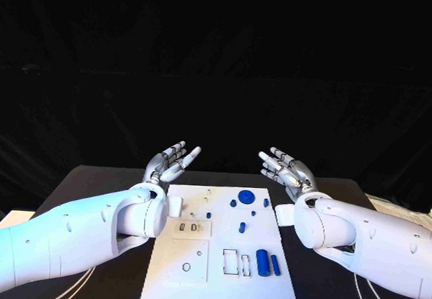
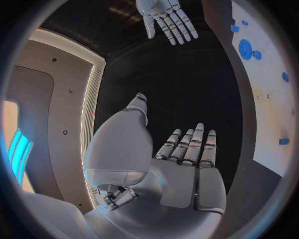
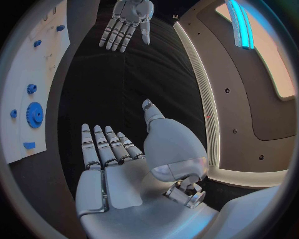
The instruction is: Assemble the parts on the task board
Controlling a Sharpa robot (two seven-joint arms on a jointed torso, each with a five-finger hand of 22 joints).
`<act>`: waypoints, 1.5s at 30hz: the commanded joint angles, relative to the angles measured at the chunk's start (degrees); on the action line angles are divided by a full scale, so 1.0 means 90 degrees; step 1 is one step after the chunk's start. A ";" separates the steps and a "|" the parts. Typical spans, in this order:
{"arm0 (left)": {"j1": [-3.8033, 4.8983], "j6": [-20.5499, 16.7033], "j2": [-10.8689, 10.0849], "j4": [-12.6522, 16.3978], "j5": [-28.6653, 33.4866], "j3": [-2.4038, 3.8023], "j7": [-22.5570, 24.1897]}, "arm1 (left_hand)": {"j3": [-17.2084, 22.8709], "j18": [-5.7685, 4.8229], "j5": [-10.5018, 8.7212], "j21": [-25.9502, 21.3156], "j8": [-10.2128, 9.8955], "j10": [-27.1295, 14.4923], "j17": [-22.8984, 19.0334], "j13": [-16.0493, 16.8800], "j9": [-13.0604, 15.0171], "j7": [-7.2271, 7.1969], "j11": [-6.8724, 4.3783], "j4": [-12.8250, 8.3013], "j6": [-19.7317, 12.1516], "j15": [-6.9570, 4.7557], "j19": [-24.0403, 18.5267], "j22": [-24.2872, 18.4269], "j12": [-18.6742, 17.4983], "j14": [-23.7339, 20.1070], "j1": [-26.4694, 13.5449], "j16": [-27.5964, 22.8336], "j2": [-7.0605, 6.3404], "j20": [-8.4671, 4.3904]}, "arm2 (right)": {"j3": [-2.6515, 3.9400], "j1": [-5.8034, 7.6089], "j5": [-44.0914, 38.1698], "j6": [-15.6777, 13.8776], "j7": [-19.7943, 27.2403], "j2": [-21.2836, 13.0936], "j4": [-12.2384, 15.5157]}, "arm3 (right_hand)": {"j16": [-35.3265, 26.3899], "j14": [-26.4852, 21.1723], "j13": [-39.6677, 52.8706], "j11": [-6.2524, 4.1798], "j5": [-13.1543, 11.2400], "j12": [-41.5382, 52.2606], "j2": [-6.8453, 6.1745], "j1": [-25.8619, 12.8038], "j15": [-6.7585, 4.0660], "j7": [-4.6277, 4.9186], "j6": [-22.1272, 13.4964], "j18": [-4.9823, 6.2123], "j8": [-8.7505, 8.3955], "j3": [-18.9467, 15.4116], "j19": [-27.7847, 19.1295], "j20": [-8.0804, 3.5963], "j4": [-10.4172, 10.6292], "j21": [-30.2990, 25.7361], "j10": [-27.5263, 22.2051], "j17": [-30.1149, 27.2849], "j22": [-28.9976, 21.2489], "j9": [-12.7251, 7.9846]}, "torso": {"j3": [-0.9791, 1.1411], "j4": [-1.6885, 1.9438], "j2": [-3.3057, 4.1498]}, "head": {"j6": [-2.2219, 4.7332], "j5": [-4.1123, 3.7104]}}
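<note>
Both silver hands, left hand (image 1: 173,159) and right hand (image 1: 286,169), hover empty with fingers spread above the white rectangular task board (image 1: 219,284) at lower centre, so a careless descent could scatter the small blue plastic parts (image 1: 263,261).

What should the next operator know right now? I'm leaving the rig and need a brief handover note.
Left hand: open, raised beyond the far left corner of the task board, holding nothing.
Right hand: open, raised beyond the far right corner, holding nothing.
Parts: large blue gear at the far end, with small blue pieces near it; blue cylinder and a thinner blue bar side by side at the near right.
Done: no part picked up.
Left: seemingly the whole assembly.
</note>
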 commanded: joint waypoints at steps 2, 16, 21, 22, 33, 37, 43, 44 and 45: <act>0.0020 0.0554 0.0027 -0.0031 -0.0127 0.0001 0.0028 | 0.0026 0.0176 0.0048 0.0059 0.0057 0.0192 0.0034 0.0019 0.0023 0.0738 0.0088 0.0106 0.0193 0.0074 0.0167 0.0032 0.0038 0.0271 0.0345 0.0068 0.0009 0.0119 | -0.0009 0.0029 -0.0594 0.1294 -0.0325 0.0013 -0.0125 | 0.0100 0.0861 0.0059 0.0159 0.0026 0.0109 0.0093 0.0703 0.0117 0.0891 0.0554 0.0285 0.0078 0.0071 0.0673 0.0053 -0.0349 0.0131 0.0824 0.0061 0.0075 0.0056 | -0.0001 0.0003 0.0001 | 0.0000 0.0000; 0.0018 0.0944 -0.0421 0.0122 0.0029 -0.0006 0.0204 | 0.0163 0.0587 -0.0006 0.1160 0.0680 0.3961 0.0351 0.0232 0.0296 0.0578 -0.0182 -0.0212 0.3622 -0.0415 0.3983 0.0462 0.0644 0.3551 0.0891 0.0869 0.0600 -0.0092 | 0.0022 0.0153 -0.2743 0.0699 -0.0275 -0.0171 -0.0541 | 0.0504 0.4156 0.0145 -0.0333 -0.0088 0.0420 0.0083 0.1329 -0.0490 0.0521 0.4142 0.0693 0.0381 0.0814 0.3229 -0.0178 -0.1408 0.0826 0.4082 0.0177 0.0233 0.0228 | -0.0010 0.0043 0.0165 | 0.0016 -0.0091; 0.0023 0.1022 -0.0637 0.0405 0.0020 -0.0006 0.0142 | 0.0070 0.0592 -0.0008 0.1338 0.0757 0.4714 0.0559 0.0281 0.0279 0.0422 -0.0401 -0.0332 0.4161 -0.0674 0.4691 0.0469 0.0740 0.4333 0.1000 0.1033 0.0676 -0.0343 | 0.0069 0.0251 -0.3791 0.0628 -0.0428 -0.0261 -0.0557 | 0.0622 0.4933 0.0151 -0.0503 -0.0055 0.0346 0.0005 0.1153 -0.0752 0.0423 0.4509 0.0682 0.0319 0.1180 0.3849 -0.0470 -0.1660 0.1113 0.4573 0.0232 0.0303 0.0231 | 0.0004 0.0077 0.0292 | 0.0062 -0.0103; 0.0025 0.1020 -0.0687 0.0478 0.0018 -0.0006 0.0129 | 0.0057 0.0591 -0.0008 0.1363 0.0757 0.4812 0.0606 0.0289 0.0275 0.0397 -0.0436 -0.0346 0.4228 -0.0713 0.4797 0.0469 0.0738 0.4455 0.1018 0.1057 0.0687 -0.0382 | 0.0079 0.0270 -0.3993 0.0630 -0.0466 -0.0276 -0.0561 | 0.0654 0.5091 0.0153 -0.0533 -0.0047 0.0331 -0.0029 0.1141 -0.0801 0.0404 0.4552 0.0685 0.0305 0.1239 0.3981 -0.0538 -0.1673 0.1185 0.4648 0.0252 0.0327 0.0231 | 0.0005 0.0080 0.0312 | 0.0067 -0.0097; 0.0098 0.0933 -0.1323 0.1462 0.0013 0.0000 -0.0034 | 0.0015 0.0580 -0.0003 0.1467 0.0656 0.5210 0.0958 0.0311 0.0251 0.0289 -0.0574 -0.0446 0.4499 -0.0896 0.5319 0.0455 0.0576 0.5013 0.1189 0.1130 0.0726 -0.0582 | 0.0148 0.0552 -0.6923 0.1035 -0.1423 -0.0365 -0.0425 | 0.0980 0.6384 0.0182 -0.0883 0.0059 0.0315 -0.0383 0.1123 -0.1244 0.0119 0.5218 0.0679 0.0359 0.1512 0.4940 -0.1032 -0.1633 0.1936 0.5510 0.0596 0.0656 0.0293 | -0.0010 0.0172 0.0733 | 0.0125 -0.0275; 0.0128 0.0992 -0.1470 0.1781 0.0015 0.0003 -0.0035 | 0.0004 0.0581 -0.0005 0.1479 0.0640 0.5239 0.1003 0.0314 0.0249 0.0288 -0.0582 -0.0444 0.4513 -0.0910 0.5362 0.0457 0.0557 0.5068 0.1185 0.1149 0.0725 -0.0593 | 0.0158 0.0633 -0.8102 0.1407 -0.2171 -0.0305 -0.0408 | 0.1077 0.6653 0.0166 -0.0922 -0.0086 0.0215 -0.0470 0.1012 -0.1312 0.0061 0.5234 0.0674 0.0294 0.1493 0.5104 -0.1115 -0.1589 0.2124 0.5519 0.0738 0.0750 0.0277 | -0.0021 0.0217 0.0870 | 0.0134 -0.0342; 0.0142 0.1078 -0.1558 0.2154 0.0016 0.0005 -0.0050 | -0.0013 0.0580 -0.0006 0.1508 0.0600 0.5299 0.1119 0.0322 0.0244 0.0277 -0.0599 -0.0452 0.4548 -0.0940 0.5457 0.0461 0.0510 0.5166 0.1198 0.1194 0.0730 -0.0626 | 0.0166 0.0726 -0.9168 0.1674 -0.2841 -0.0204 -0.0397 | 0.1234 0.6947 0.0153 -0.0928 -0.0287 0.0174 -0.0589 0.0924 -0.1370 0.0017 0.5209 0.0671 0.0238 0.1497 0.5312 -0.1192 -0.1534 0.2358 0.5287 0.0951 0.0866 0.0257 | -0.0041 0.0294 0.1050 | 0.0164 -0.0437; 0.0143 0.1088 -0.1573 0.2210 0.0016 0.0005 -0.0055 | -0.0013 0.0580 -0.0005 0.1509 0.0599 0.5300 0.1121 0.0322 0.0244 0.0276 -0.0599 -0.0453 0.4549 -0.0941 0.5459 0.0461 0.0509 0.5167 0.1199 0.1194 0.0731 -0.0627 | 0.0167 0.0748 -0.9301 0.1716 -0.2922 -0.0186 -0.0390 | 0.1256 0.6973 0.0154 -0.0929 -0.0313 0.0176 -0.0602 0.0911 -0.1375 0.0012 0.5204 0.0670 0.0237 0.1497 0.5331 -0.1199 -0.1523 0.2383 0.5266 0.0978 0.0878 0.0255 | -0.0045 0.0305 0.1079 | 0.0176 -0.0451; 0.0144 0.1098 -0.1587 0.2261 0.0016 0.0005 -0.0058 | -0.0013 0.0580 -0.0005 0.1509 0.0599 0.5300 0.1121 0.0322 0.0244 0.0276 -0.0599 -0.0453 0.4549 -0.0941 0.5459 0.0461 0.0509 0.5167 0.1199 0.1194 0.0731 -0.0627 | 0.0168 0.0768 -0.9422 0.1761 -0.2991 -0.0168 -0.0385 | 0.1306 0.7020 0.0157 -0.0935 -0.0337 0.0181 -0.0625 0.0900 -0.1385 -0.0001 0.5197 0.0673 0.0236 0.1499 0.5375 -0.1218 -0.1510 0.2432 0.5240 0.1030 0.0902 0.0253 | -0.0050 0.0318 0.1118 | 0.0202 -0.0468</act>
